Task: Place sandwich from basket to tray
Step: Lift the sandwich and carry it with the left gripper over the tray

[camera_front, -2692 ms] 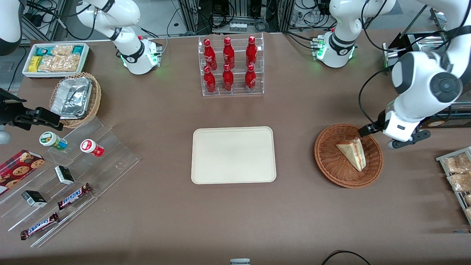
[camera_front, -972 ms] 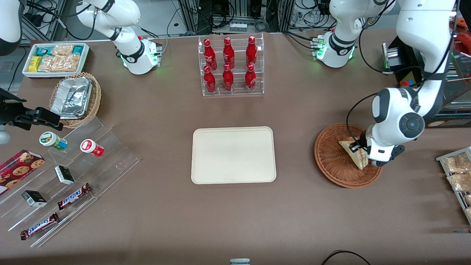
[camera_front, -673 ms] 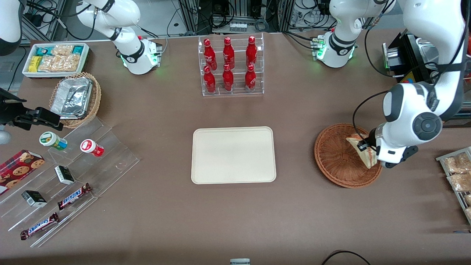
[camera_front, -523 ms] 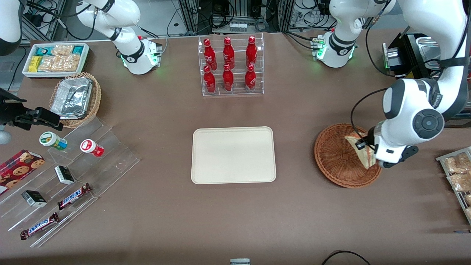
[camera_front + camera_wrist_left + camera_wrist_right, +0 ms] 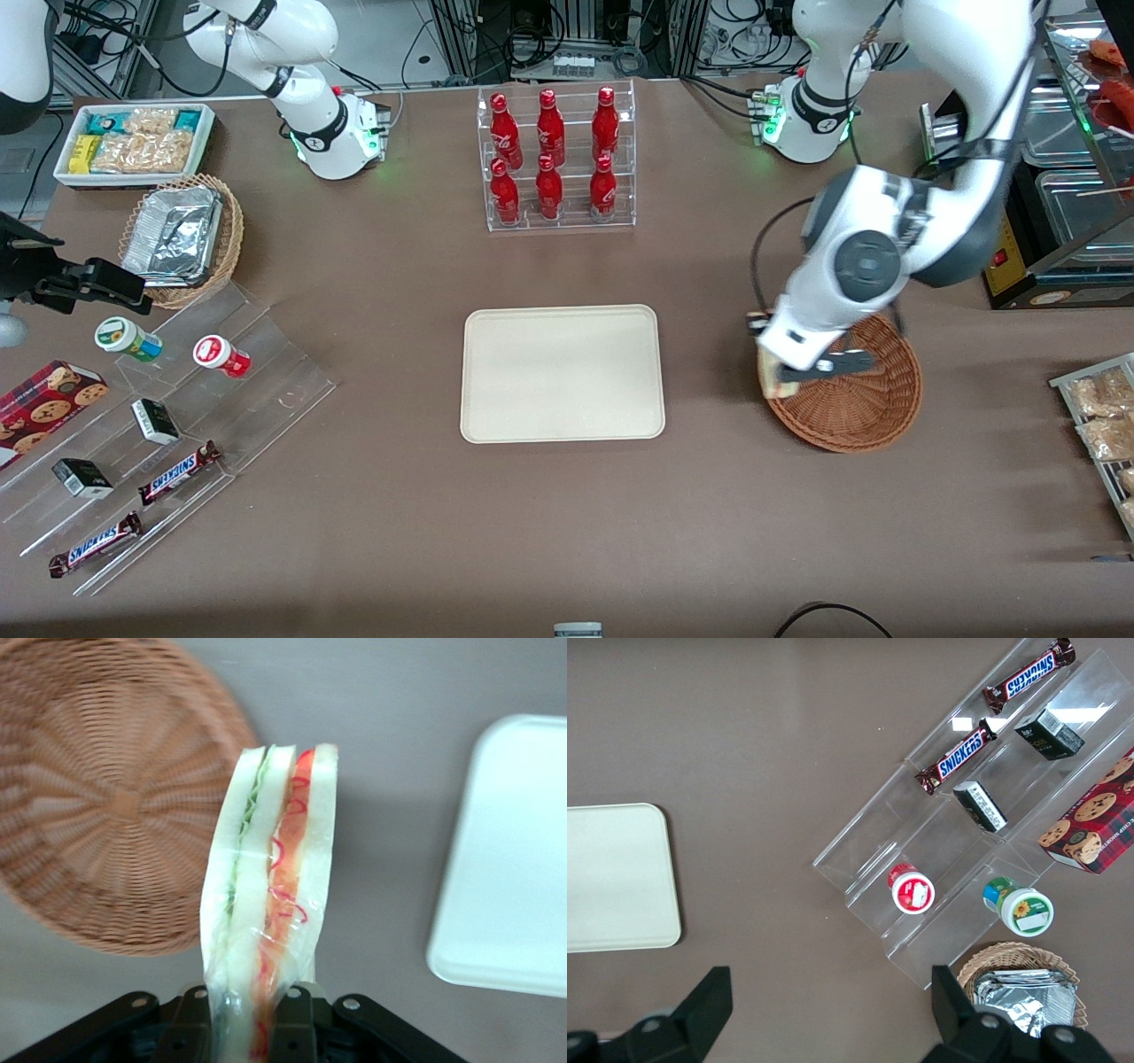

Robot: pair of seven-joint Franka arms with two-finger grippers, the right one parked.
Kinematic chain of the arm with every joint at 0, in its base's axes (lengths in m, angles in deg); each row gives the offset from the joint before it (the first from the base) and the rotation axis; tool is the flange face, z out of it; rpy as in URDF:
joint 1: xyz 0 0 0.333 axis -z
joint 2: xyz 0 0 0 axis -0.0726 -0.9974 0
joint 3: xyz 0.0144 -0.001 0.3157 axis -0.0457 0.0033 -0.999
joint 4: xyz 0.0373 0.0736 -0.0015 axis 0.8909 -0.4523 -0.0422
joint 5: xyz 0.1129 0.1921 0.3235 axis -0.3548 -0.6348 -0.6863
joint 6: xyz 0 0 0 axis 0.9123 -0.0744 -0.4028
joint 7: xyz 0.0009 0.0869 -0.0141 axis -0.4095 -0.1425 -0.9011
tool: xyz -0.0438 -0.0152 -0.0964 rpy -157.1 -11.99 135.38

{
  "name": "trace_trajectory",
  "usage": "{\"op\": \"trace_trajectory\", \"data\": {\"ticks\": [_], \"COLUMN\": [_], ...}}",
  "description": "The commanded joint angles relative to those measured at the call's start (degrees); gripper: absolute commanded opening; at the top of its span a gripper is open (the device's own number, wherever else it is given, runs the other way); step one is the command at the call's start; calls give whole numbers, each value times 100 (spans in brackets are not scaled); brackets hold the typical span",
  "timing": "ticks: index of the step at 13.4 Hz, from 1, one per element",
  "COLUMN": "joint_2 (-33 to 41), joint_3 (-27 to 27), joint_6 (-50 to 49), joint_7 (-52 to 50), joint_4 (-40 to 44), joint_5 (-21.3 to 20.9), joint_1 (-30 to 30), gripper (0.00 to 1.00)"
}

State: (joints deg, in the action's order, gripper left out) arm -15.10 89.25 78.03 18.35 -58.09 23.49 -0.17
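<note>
My left gripper [image 5: 252, 1017] is shut on the sandwich [image 5: 270, 877], a clear-wrapped wedge with green and red filling, held edge-on and lifted off the basket. In the front view the gripper [image 5: 784, 368] hangs over the rim of the reddish-brown wicker basket [image 5: 873, 399] on the side toward the tray, and a pale bit of the sandwich [image 5: 767, 374] shows under the wrist. The basket [image 5: 115, 806] holds nothing. The cream tray [image 5: 560, 372] lies bare at the table's middle; its corner [image 5: 509, 859] shows beside the sandwich.
A clear rack of red bottles [image 5: 560, 159] stands farther from the front camera than the tray. Toward the parked arm's end are a stepped acrylic shelf with snacks [image 5: 168, 416], a foil container in a lighter basket [image 5: 182, 239] and a white snack bin [image 5: 133, 142]. Bagged snacks [image 5: 1103, 425] lie at the working arm's end.
The gripper came down into the basket, shut on the sandwich, lifted it out and swung with it toward the tray, reaching the basket's rim.
</note>
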Motion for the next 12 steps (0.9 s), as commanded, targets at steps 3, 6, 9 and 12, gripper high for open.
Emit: {"op": "trace_trajectory", "data": {"ticks": [3,6,9,12], "joint_2": [-1073,-1828,-2375,-2787], "joint_3": [-36,-36,-54,-45], "joint_6": [-125,-108,-90,-55], "joint_7": [-506,-1288,-1589,-1562], "joint_4": [1182,1858,2361,2825], "joint_5": [-215,-698,-1015,-1024], "joint_1": [997,1533,1833,2008], "gripper": [0,0,0,0]}}
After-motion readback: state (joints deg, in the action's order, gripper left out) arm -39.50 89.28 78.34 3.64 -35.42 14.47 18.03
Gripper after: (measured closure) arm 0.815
